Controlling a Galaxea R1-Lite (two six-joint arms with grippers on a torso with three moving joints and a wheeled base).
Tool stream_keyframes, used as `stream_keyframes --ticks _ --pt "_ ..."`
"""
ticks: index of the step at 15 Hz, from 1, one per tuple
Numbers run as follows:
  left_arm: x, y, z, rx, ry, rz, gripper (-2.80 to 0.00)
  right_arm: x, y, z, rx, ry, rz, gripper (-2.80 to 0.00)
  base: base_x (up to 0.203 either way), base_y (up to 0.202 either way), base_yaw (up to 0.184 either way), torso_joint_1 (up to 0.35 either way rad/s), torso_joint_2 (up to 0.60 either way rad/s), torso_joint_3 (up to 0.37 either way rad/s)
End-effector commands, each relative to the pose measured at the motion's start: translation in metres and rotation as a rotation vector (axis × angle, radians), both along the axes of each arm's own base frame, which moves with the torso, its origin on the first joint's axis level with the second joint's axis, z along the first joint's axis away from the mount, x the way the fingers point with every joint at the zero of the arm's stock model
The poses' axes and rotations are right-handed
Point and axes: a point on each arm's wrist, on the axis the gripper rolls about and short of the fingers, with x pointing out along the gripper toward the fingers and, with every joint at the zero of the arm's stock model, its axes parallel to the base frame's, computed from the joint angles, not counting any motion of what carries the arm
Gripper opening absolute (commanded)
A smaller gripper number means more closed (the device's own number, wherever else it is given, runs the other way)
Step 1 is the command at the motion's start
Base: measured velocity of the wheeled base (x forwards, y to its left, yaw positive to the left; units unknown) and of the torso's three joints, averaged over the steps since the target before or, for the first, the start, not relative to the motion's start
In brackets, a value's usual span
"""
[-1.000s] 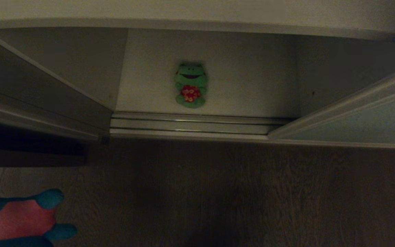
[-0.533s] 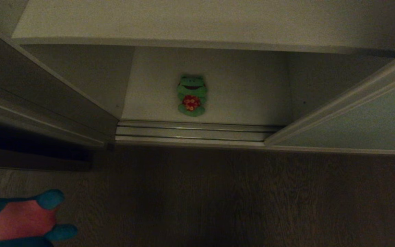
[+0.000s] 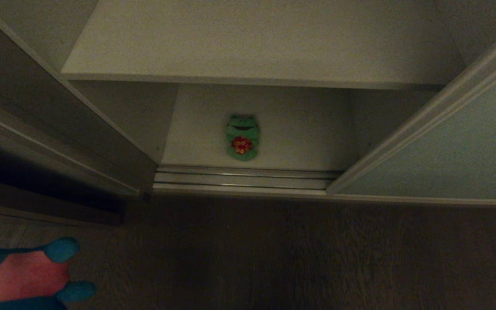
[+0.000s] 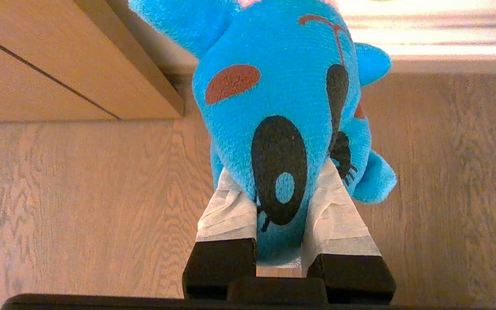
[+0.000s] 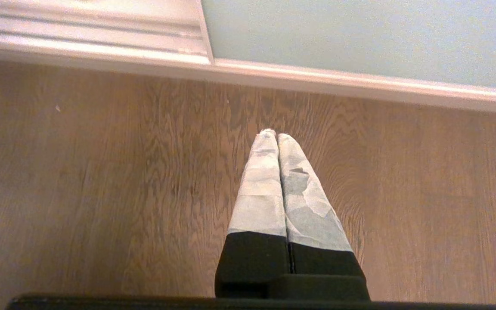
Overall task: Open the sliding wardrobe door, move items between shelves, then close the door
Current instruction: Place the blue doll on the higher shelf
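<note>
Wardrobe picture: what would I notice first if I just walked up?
A little green frog toy sits alone on the wardrobe's bottom shelf, just behind the floor track, with the sliding door pushed open to the right. The left gripper pinches a bright blue plush toy over the wooden floor.

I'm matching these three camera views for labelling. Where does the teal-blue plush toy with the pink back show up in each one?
Head view: the teal-blue plush toy with the pink back sits in the bottom-left corner, pink back showing.
Left wrist view: it fills the centre and top, clamped in the left gripper.
Right wrist view: not in it; only the shut right gripper shows.
Shared landmark: the brown wood-grain floor.
</note>
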Motion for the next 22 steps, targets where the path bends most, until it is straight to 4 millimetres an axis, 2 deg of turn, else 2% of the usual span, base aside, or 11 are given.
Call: stream_keyframes --ticks 1,18,22 --pt "0.0004 0.0000 0.0002 0.001 0.004 0.000 -2.80 -0.0003 0.0000 0.0000 0.000 -0.004 0.001 -2.80 0.000 0.000 0.000 -0.005 0.00 0.200" --pt "0.0004 0.0000 0.0000 -0.009 0.006 0.000 -2.80 -0.0003 0.0000 0.0000 0.000 -0.004 0.001 -2.80 0.000 0.000 0.000 0.002 0.00 0.202" --pt "0.0004 0.0001 0.0003 -0.046 0.004 0.005 -2.80 -0.0003 0.0000 0.0000 0.000 -0.004 0.001 -2.80 0.000 0.000 0.000 0.000 0.00 0.000"
